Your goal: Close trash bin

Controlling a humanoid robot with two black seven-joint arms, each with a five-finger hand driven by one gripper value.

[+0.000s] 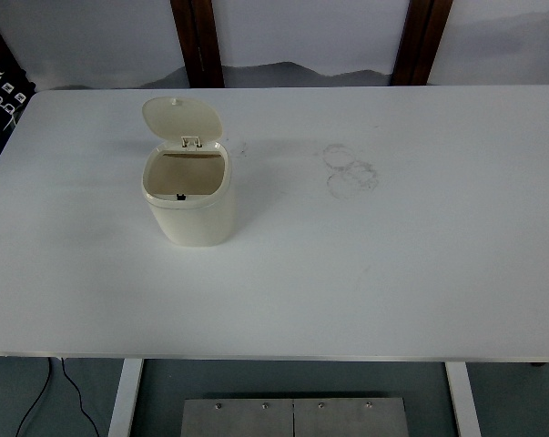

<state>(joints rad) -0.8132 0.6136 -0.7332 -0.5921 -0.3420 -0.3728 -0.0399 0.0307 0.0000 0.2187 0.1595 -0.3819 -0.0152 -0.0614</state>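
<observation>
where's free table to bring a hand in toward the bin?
Nearly all of the white table is bare: the whole right half, with only faint ring marks, and the near strip below the trash bin. Its open lid stands up at the back, so space is tightest there.

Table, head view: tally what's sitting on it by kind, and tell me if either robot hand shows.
Trash bin, cream, lid hinged open at the back: 1
Ring-shaped smudges on the white table: marks only, not counted
Robot hands in view: 0
Total things on the table: 1
</observation>
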